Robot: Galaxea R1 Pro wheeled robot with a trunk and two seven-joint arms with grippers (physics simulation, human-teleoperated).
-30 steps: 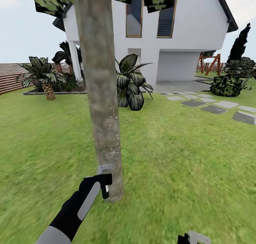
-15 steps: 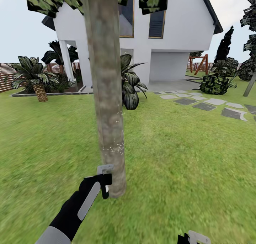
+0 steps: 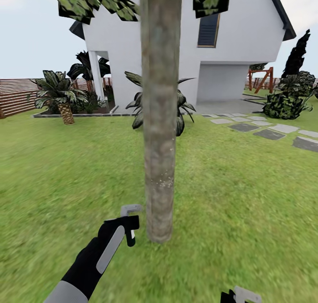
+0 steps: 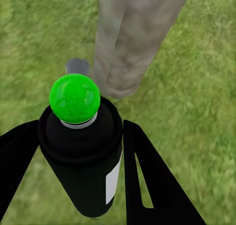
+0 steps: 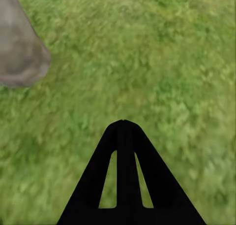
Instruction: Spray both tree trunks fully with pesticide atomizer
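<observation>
In the head view, a thick grey-brown tree trunk (image 3: 160, 117) stands upright on the grass lawn (image 3: 247, 197), with a faint scatter of white pesticide specks (image 3: 164, 179) on its lower bark. Just beside the trunk's base, on the robot's left, the left gripper (image 3: 130, 225) holds the pesticide atomizer (image 3: 130, 211), its pale grey head apart from the bark. Behind the trunk stand a broad-leaved plant (image 3: 183, 111) and a white house (image 3: 238, 51); a short palm (image 3: 62, 95) and a brown slatted fence (image 3: 15, 97) lie well off to the trunk's left, grey stepping stones (image 3: 265, 130) to its right. The right gripper (image 3: 240, 296) peeks in well below the trunk. In the left wrist view, the left gripper's (image 4: 81, 151) black fingers (image 4: 147, 180) clamp the dark atomizer (image 4: 81, 151) with its bright green cap, near the trunk's base (image 4: 132, 43). In the right wrist view, the right gripper (image 5: 124, 129) has its fingers pressed together, holding nothing, over grass (image 5: 162, 62), apart from the trunk's foot (image 5: 19, 52).
</observation>
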